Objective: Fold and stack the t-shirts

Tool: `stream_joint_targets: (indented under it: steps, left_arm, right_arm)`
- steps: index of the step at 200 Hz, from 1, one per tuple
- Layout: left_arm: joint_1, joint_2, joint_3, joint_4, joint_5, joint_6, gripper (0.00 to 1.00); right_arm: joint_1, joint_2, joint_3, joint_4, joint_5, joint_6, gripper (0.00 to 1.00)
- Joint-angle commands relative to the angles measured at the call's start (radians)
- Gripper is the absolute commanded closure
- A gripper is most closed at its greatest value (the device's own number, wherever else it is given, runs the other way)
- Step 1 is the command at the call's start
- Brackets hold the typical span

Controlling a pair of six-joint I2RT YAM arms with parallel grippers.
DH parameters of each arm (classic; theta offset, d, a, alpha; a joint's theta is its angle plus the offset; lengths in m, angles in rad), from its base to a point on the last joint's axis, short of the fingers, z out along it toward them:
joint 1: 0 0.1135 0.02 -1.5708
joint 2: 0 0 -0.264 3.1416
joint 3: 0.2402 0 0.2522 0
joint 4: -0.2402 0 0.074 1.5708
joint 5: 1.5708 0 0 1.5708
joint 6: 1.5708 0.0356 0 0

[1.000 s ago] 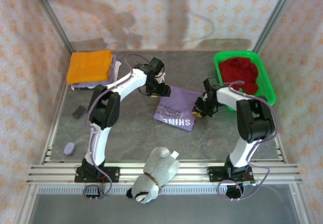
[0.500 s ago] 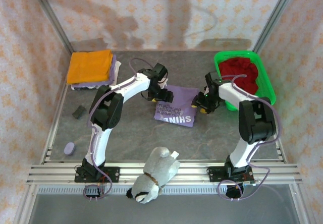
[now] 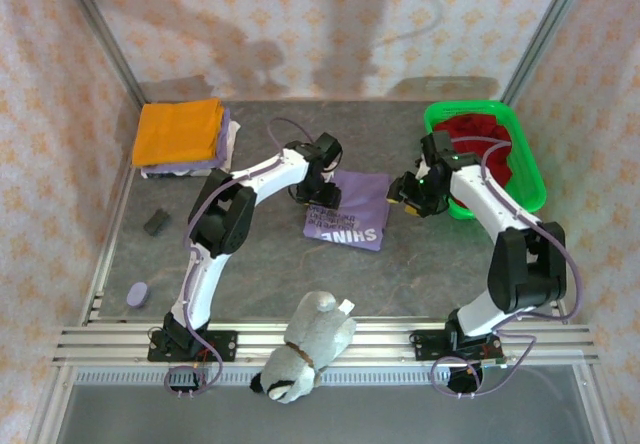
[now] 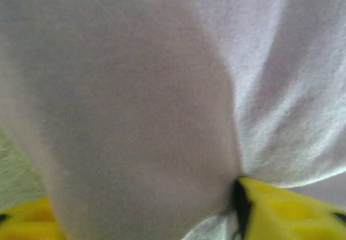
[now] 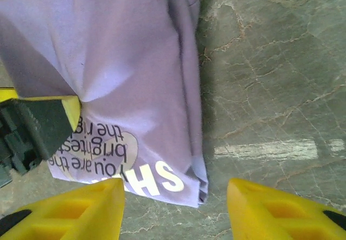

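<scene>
A folded lavender t-shirt (image 3: 352, 212) with white lettering lies mid-table; its lettered corner (image 5: 135, 159) appears in the right wrist view. My left gripper (image 3: 322, 190) sits on its far left edge, a thick fold of the cloth (image 4: 140, 142) bunched between its yellow fingertips (image 4: 292, 210) and puckered toward them. My right gripper (image 3: 408, 192) hovers just off the shirt's right edge, open (image 5: 175, 213) with nothing between its fingers. An orange t-shirt (image 3: 180, 131) lies folded at the far left. A dark red t-shirt (image 3: 482, 142) is heaped in the green basket (image 3: 532, 184).
A grey-and-white plush toy (image 3: 305, 349) lies at the near edge between the arm bases. A small black block (image 3: 154, 222) and a purple disc (image 3: 138, 293) sit on the left. Under the orange shirt lies more pale folded cloth (image 3: 228, 136). Bare table (image 5: 270, 88) lies right of the lavender shirt.
My right gripper opened, let go of the lavender shirt and drew back toward the basket. My left gripper came down on the shirt's far edge and closed in on a fold.
</scene>
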Motion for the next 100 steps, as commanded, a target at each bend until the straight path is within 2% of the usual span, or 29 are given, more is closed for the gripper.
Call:
stream_joint_targets:
  steps: [1, 7, 30, 49, 62, 86, 100]
  left_arm:
    - [-0.05, 0.059, -0.005, -0.082, -0.081, -0.02, 0.57]
    - [-0.06, 0.054, -0.014, -0.082, -0.096, -0.027, 0.61]
    - [-0.079, 0.049, -0.04, -0.077, -0.109, -0.051, 0.66]
    - [-0.079, 0.036, -0.081, -0.029, -0.078, -0.071, 0.89]
    - [-0.076, 0.027, -0.095, -0.001, -0.052, -0.077, 1.0]
    - [-0.052, 0.018, -0.076, 0.009, -0.008, -0.066, 1.0]
    - [-0.033, 0.007, -0.032, -0.037, -0.048, -0.042, 1.0]
  right_arm:
    - [-0.017, -0.071, -0.012, -0.046, 0.012, -0.015, 0.48]
    - [-0.023, -0.082, -0.018, -0.048, 0.012, -0.016, 0.48]
    - [-0.039, -0.12, -0.041, -0.054, 0.013, -0.023, 0.49]
    - [-0.045, -0.136, -0.058, -0.056, 0.008, -0.029, 0.49]
    - [-0.047, -0.146, -0.063, -0.063, 0.006, -0.034, 0.49]
    - [-0.049, -0.17, -0.07, -0.072, 0.004, -0.037, 0.49]
    - [-0.049, -0.184, -0.07, -0.079, 0.001, -0.038, 0.49]
